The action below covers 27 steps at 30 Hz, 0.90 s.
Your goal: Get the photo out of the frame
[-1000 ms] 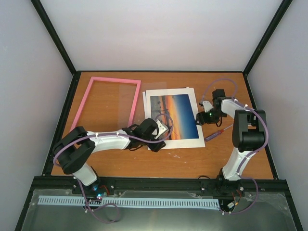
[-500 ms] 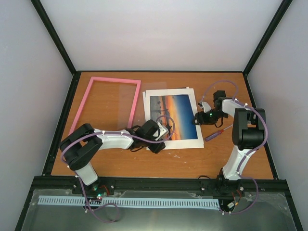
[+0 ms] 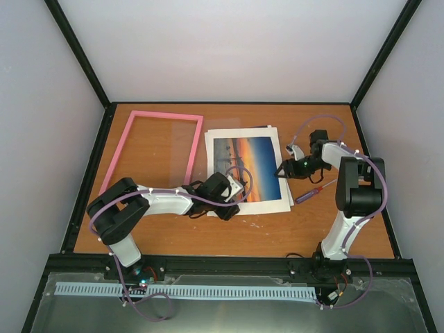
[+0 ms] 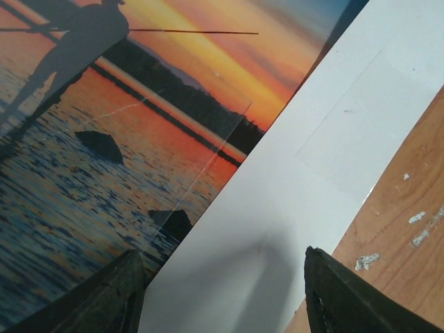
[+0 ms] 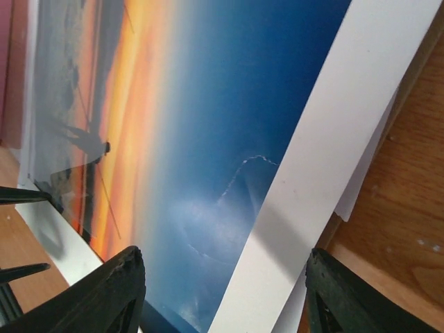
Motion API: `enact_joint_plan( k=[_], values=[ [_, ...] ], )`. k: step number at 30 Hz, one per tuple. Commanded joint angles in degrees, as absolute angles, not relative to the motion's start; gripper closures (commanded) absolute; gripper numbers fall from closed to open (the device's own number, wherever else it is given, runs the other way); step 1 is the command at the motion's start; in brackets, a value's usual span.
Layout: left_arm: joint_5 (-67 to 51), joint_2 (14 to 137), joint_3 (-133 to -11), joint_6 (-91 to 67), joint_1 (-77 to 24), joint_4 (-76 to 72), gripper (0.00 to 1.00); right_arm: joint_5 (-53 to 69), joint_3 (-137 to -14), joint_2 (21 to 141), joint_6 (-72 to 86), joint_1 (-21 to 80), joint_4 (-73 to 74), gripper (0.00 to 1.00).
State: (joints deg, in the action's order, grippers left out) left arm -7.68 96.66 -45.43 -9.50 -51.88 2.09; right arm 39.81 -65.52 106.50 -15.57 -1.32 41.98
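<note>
One screwdriver [image 3: 310,193] nr photo [image 3: 248,163]

one frame [image 3: 166,114], one photo [image 3: 250,166], one screwdriver [image 3: 305,196].

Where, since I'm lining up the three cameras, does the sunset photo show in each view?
Top external: the photo lies mid-table, just right of the pink frame.
Left wrist: the photo fills the upper left, orange water and dark silhouettes.
Right wrist: the photo fills the left and middle, blue sky largest.
Shared landmark: the white paper along its edge, meeting the bare wooden table.
</note>
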Motion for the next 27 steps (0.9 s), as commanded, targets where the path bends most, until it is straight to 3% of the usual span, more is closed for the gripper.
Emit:
enact_joint_plan(
  k=[1, 11, 22, 27],
  values=[
    [-7.8, 98.0, -44.8, -10.5, -52.6, 1.2, 0.37, 45.5, -65.4, 104.4, -16.5, -1.2, 42.2, 0.38],
    [-8.1, 98.1, -44.8, -10.6, -52.6, 0.8, 0.37, 48.4, -65.2, 103.9, -17.0, -1.3, 42.5, 0.40],
    [-8.2, 98.0, -44.7, -10.8, -52.6, 0.5, 0.37, 33.1, -63.0, 103.2, -14.9, -1.4, 39.4, 0.40],
    [-7.9, 97.9, -44.6, -10.8, -52.6, 0.6, 0.37, 34.4, -61.5, 101.9, -16.9, -1.5, 40.7, 0.40]
  ],
)
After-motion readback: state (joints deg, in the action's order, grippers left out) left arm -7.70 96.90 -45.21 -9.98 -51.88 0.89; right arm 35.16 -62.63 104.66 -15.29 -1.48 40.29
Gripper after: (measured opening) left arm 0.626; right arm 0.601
